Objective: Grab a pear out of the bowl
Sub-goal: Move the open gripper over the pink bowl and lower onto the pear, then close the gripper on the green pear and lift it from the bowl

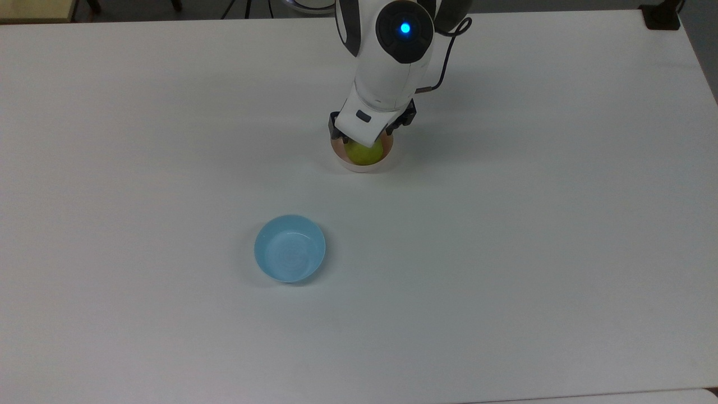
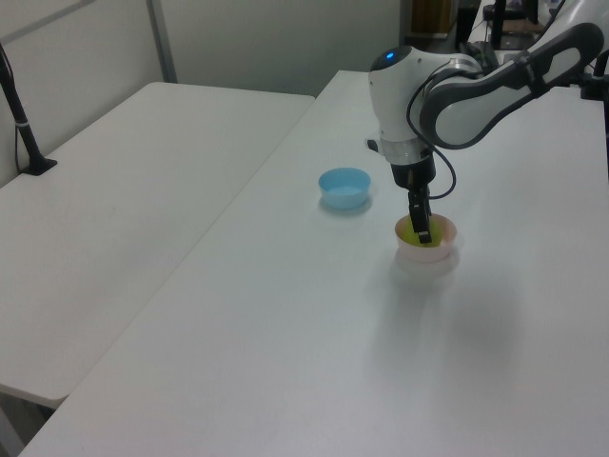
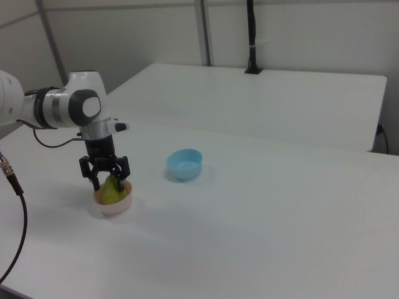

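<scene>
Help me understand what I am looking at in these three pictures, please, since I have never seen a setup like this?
It is one white robot arm working on a white table, filmed from above and from two sides. At the arm's end is a gripper, a two-fingered claw. On the table are a pink bowl with a yellow-green pear in it, and an empty blue bowl standing apart. In the right view, the gripper is lowered over the pink bowl with its open fingers on either side of the pear. Nothing is lifted yet: the pear sits in its bowl.
</scene>
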